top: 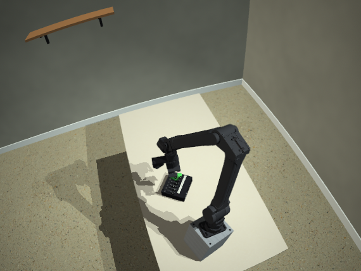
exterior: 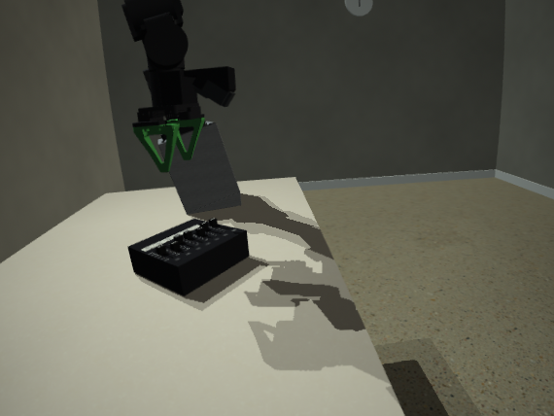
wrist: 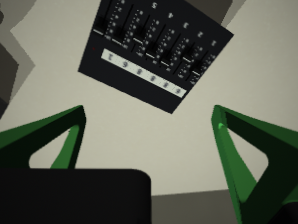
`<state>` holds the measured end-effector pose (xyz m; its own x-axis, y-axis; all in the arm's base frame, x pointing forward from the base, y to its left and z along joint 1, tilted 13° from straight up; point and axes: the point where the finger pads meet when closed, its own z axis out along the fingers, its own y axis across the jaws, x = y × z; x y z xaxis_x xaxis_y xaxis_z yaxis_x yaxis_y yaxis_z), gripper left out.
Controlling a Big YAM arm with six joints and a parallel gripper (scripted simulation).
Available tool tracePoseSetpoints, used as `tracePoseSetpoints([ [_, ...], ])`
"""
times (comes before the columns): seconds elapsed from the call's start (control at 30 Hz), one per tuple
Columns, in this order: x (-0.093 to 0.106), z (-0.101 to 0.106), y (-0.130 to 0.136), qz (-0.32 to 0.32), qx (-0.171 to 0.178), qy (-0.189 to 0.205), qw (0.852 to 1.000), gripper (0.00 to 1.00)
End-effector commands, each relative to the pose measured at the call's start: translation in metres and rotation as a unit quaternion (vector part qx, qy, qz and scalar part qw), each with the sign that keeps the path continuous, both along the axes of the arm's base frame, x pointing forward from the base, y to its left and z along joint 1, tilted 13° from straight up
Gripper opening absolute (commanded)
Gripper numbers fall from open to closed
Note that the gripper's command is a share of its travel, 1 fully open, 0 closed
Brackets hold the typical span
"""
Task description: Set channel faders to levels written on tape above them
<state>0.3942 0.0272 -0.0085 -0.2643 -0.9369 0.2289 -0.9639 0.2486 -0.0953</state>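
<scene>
Two green fingers of the gripper (exterior: pixel 171 146) are held wide, empty, above the lighting desk (exterior: pixel 194 253), apparently so the tape (wrist: pixel 142 73) can be read.

The arm (top: pixel 232 158) rose from its base, bent sharply at the elbow and reached back across, wrist turned straight down. The gripper (exterior: pixel 170 157) hung high in the air, green fingers spread as wide as they go, nothing between them.
</scene>
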Motion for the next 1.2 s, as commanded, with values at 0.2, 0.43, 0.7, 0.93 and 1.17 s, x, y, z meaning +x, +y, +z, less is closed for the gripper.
tracePoseSetpoints([
  [0.2,0.007,0.012,0.002,0.087,0.012,-0.007,0.996,1.00],
  [0.43,0.063,-0.035,-0.014,-0.101,0.020,-0.054,0.993,1.00],
  [0.7,0.094,-0.058,-0.013,-0.235,0.035,-0.108,0.965,1.00],
  [0.93,0.090,-0.058,-0.017,-0.239,0.032,-0.100,0.965,0.00],
  [1.17,0.084,-0.071,-0.018,-0.240,0.027,-0.087,0.966,0.00],
])
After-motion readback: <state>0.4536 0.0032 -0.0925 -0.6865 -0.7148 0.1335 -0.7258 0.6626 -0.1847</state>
